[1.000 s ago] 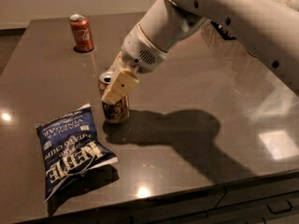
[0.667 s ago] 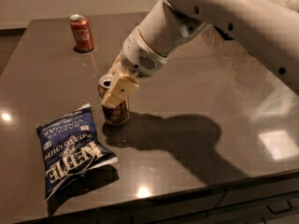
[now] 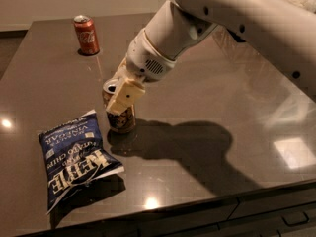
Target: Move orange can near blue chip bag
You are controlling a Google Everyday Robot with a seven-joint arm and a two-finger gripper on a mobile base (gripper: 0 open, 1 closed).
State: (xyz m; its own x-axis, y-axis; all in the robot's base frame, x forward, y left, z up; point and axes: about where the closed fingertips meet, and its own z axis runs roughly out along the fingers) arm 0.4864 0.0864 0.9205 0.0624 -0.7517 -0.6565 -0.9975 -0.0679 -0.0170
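The orange can (image 3: 122,121) stands upright on the dark table (image 3: 207,98), left of centre. My gripper (image 3: 116,101) comes down from the upper right and is opening around the can's upper half. One cream finger (image 3: 124,96) lies across the can's front and the other is hidden behind it. The blue chip bag (image 3: 74,157) lies flat just to the front left of the can, its top corner a short gap from the can's base.
A red cola can (image 3: 86,34) stands at the table's far left. My white arm (image 3: 237,19) spans the upper right. The table's front edge (image 3: 197,204) runs along the bottom, with drawers (image 3: 276,216) below it.
The gripper and the orange can have barely moved. The chip bag and the red can have not moved.
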